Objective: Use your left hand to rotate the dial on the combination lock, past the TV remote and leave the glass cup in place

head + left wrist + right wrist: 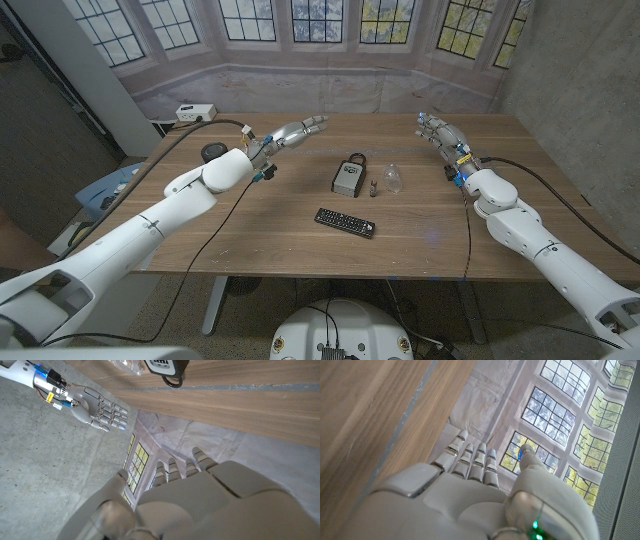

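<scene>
Combination lock point(349, 176) lay mid-table, just beyond the TV remote point(345, 221), with the glass cup point(393, 178) close beside it on the robot's right. Left hand point(290, 135) hovered empty, fingers extended, left of the lock and nearer to it than the right hand point(438, 131), also spread and empty

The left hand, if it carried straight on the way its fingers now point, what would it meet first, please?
Probably nothing on the table: the left hand points toward the far edge, passing behind the combination lock. Beyond looks free up to the window backdrop, though depth is unclear.
</scene>
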### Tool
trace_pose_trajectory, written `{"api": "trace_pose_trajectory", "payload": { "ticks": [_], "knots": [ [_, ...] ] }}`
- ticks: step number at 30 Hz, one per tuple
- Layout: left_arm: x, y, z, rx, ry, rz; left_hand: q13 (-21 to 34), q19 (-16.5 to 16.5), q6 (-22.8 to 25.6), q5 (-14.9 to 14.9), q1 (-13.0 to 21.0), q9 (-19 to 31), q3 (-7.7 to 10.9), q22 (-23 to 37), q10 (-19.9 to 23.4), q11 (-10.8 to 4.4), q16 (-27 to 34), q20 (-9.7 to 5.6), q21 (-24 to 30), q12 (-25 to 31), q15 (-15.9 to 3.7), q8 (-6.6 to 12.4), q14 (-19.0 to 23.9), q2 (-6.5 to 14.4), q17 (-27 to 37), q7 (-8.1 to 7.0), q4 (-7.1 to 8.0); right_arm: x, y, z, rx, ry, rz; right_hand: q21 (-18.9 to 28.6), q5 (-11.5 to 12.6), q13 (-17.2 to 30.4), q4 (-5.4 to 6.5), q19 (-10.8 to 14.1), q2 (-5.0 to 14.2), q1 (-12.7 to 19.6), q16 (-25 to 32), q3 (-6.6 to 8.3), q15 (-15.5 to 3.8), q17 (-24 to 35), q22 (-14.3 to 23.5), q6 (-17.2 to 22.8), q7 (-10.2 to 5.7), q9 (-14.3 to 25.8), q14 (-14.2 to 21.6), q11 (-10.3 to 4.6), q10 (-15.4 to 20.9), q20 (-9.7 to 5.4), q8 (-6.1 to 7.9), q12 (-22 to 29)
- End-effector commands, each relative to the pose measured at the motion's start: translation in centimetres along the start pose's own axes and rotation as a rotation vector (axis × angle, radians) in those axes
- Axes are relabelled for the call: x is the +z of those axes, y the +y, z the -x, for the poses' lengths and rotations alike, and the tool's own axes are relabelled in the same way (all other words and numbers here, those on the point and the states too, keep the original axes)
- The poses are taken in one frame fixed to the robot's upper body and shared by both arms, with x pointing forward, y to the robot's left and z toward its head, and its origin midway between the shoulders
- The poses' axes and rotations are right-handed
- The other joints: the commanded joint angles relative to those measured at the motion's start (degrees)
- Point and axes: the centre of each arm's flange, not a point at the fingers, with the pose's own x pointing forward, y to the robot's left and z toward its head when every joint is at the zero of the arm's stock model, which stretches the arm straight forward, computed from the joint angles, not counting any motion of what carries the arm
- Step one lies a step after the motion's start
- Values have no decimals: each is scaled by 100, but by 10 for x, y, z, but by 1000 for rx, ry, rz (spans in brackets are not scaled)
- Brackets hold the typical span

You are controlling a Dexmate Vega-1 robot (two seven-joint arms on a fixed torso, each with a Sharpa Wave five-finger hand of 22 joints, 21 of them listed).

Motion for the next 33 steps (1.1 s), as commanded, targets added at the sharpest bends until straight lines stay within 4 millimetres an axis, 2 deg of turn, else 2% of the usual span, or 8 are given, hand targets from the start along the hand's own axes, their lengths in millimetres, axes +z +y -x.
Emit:
{"api": "trace_pose_trajectory", "payload": {
  "ticks": [1,4,8,14,16,17,20,33],
  "knots": [
    [13,-5,-17,-63,11,-79,10,9,1,13,-65,29,-18,23,29,-1,45,-18,31,-5,-6,-9,-7,-19,12,-69,52,3,-14,-1,-6,-9,1,22,-6,14,47,42,-35,-75,55,-34,-76,23,18,-10,1,10,-7,-29,-10,-69,0,-6],
    [15,-5,-19,-77,23,-90,9,-26,-7,16,-118,30,-50,24,26,7,42,-30,17,-12,-19,-16,-14,-36,15,-76,87,4,-16,-2,-8,-11,0,21,-18,14,82,38,-37,-129,59,-58,-82,32,19,-11,1,10,-14,-20,-13,-70,1,-6],
    [15,-5,-20,-110,37,-97,7,-148,20,38,-350,31,-179,32,-9,13,22,-8,-20,-46,-11,-16,-92,-69,30,-108,241,4,-19,-2,-10,-7,1,21,-36,14,127,33,-39,-204,63,-92,-81,43,20,-9,9,11,-21,-15,-12,-69,4,-3],
    [16,-8,-23,-153,52,-110,5,-272,27,64,-618,31,-329,44,-25,22,16,-15,-38,-69,14,-26,-165,-91,41,-129,374,5,-21,-1,-15,-3,7,21,-44,13,160,31,-25,-254,70,-110,-80,53,20,-5,12,11,-24,-22,-11,-69,6,-1],
    [16,-10,-25,-172,56,-107,2,-458,-44,86,-777,30,-415,51,-36,50,15,10,-76,-84,31,-57,-216,-46,47,-206,427,5,-22,0,-17,1,5,22,-43,13,158,31,-20,-253,70,-109,-80,52,20,-3,11,10,-24,-26,-8,-65,7,0],
    [16,-11,-26,-178,55,-109,1,-587,-121,99,-840,29,-450,53,-43,66,6,10,-87,-93,44,-78,-292,43,50,-323,444,4,-22,0,-19,2,5,22,-41,12,152,31,-13,-243,69,-102,-82,50,20,-4,8,10,-25,-27,-8,-70,7,0],
    [19,-13,-32,-211,65,-128,0,-720,-158,102,-858,29,-468,55,-57,73,-3,-15,-105,-102,26,-82,-354,109,51,-373,447,3,-24,2,-20,6,6,21,-27,11,116,30,8,-190,62,-71,-84,37,19,-9,-1,9,-25,-31,-8,-70,5,1],
    [25,-17,-49,-275,84,-195,-2,-1039,-92,95,-890,29,-580,62,-195,59,-10,-82,-109,-153,15,-38,-541,163,56,-318,455,-3,-32,11,-41,14,0,21,-5,7,26,28,18,-71,47,-14,-76,8,17,-8,-4,6,-30,-15,-13,-69,7,0]
  ]
}}
